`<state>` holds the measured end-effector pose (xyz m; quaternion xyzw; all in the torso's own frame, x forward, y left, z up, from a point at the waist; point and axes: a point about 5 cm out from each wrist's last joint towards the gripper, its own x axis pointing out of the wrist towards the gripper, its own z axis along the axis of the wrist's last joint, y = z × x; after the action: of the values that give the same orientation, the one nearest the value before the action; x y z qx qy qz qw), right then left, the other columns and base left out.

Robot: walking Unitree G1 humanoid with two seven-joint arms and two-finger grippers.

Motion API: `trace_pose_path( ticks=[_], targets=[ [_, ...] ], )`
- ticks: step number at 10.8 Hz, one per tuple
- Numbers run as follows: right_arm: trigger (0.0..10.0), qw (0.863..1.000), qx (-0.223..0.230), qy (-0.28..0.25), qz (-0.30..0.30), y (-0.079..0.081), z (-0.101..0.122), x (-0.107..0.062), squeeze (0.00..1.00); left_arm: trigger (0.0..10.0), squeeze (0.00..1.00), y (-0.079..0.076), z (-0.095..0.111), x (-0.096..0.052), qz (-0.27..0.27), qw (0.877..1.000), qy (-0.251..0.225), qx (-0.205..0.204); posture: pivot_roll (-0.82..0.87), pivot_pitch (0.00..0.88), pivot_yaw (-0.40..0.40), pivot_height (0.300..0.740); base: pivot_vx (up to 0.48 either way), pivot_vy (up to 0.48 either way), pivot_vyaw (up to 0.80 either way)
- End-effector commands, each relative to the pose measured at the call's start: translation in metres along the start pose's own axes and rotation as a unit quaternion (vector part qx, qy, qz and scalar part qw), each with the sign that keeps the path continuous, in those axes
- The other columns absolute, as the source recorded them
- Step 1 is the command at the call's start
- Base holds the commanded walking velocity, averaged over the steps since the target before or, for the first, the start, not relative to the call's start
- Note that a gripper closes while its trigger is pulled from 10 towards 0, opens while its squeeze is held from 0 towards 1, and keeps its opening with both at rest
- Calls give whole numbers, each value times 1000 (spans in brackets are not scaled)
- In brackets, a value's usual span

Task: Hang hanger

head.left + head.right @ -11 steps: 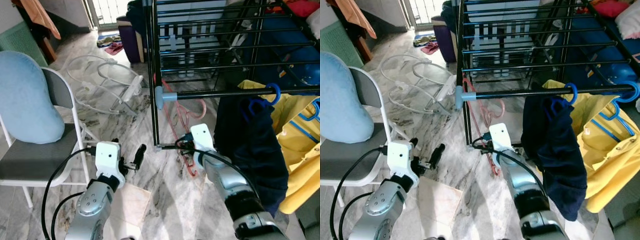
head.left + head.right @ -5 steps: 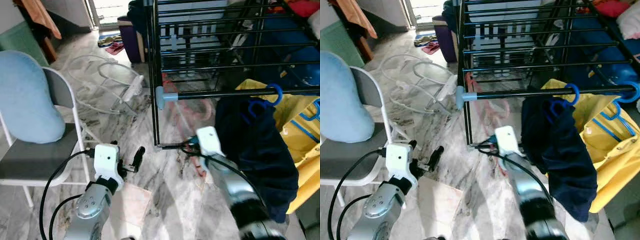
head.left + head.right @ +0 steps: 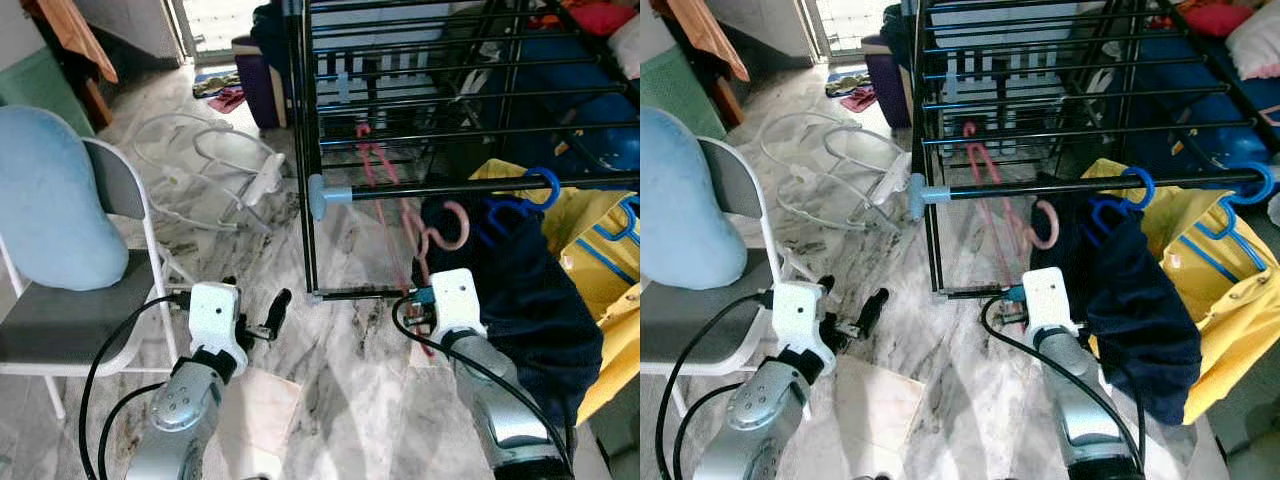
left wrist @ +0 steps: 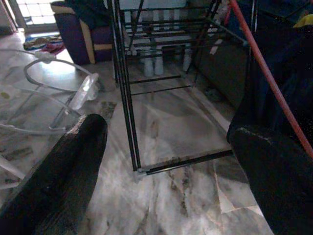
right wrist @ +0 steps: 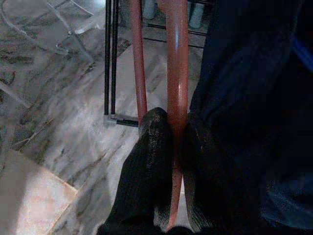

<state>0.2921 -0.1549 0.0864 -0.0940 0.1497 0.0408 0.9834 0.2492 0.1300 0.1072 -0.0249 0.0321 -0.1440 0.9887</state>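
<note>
Pink hanger (image 3: 400, 215): raised below the rack's front rail (image 3: 470, 185), long axis running from 5 o'clock up to 11 o'clock, hook (image 3: 447, 228) at 3 o'clock beside the navy garment (image 3: 520, 290), evidently positioned for hooking on. Right gripper (image 5: 177, 147): fingers clamped on its lower bar. Left gripper (image 4: 166, 147): fingers apart, idle at 8 o'clock.

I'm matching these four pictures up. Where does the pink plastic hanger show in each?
Left eye view: pink plastic hanger, its hook just under the black rack rail with the blue end cap, above the right claw.
Right eye view: centre, below that rail, hook beside the navy garment.
Left wrist view: a thin diagonal bar at the edge.
Right wrist view: centre, clamped between the black fingers.
Shared landmark: the rack's black legs.
</note>
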Motion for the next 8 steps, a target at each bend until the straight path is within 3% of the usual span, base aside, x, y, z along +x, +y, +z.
trace_pose_path(
  ticks=[1,5,6,8],
  targets=[
    [10000,1000,0,-21,8,5,11,-1,0,10000,0,2,-2,1,-3,1000,7,1,-73,110,81,740,0,0,0],
    [10000,999,0,3,37,21,34,30,0,10000,0,1,-1,2,1,1000,5,3,-55,95,65,740,0,0,0],
    [10000,998,-17,26,46,26,34,36,0,10000,0,2,-2,2,3,1000,5,4,-51,92,60,740,0,0,0],
    [10000,998,-6,50,39,29,35,47,0,10000,0,0,-2,2,4,1000,5,3,-49,90,56,740,0,0,0]
  ],
)
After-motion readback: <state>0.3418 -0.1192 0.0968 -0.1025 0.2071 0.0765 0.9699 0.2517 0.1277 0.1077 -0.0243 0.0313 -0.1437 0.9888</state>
